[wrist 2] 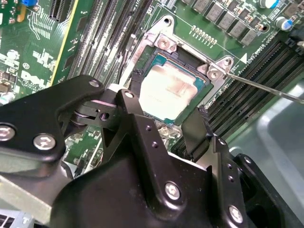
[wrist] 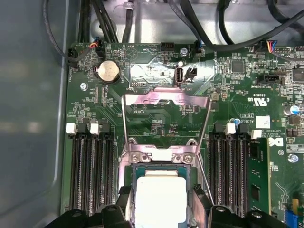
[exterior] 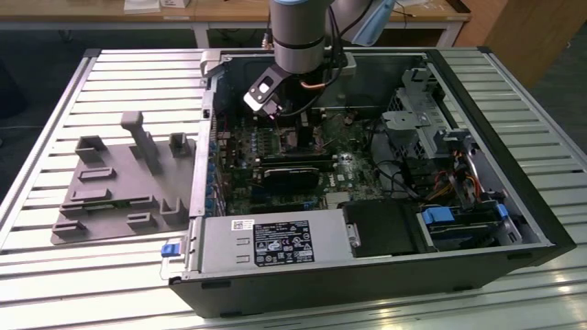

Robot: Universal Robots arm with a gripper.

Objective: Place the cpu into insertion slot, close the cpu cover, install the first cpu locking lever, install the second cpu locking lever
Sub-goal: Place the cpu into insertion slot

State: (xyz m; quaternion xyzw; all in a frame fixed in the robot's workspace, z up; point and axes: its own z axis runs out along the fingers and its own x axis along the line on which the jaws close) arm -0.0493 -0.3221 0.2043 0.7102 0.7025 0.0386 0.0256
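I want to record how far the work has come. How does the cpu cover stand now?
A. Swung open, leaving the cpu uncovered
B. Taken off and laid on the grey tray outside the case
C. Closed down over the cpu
A: in the first wrist view the cpu cover lies folded back on the board beyond the insertion slot, and the cpu sits there with its metal top bare.

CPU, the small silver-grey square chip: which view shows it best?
Second wrist view: small silver-grey square cpu nearly whole, in its dark-framed insertion slot. First wrist view crops it at the picture edge. Exterior view: grey robot arm stands before that spot.
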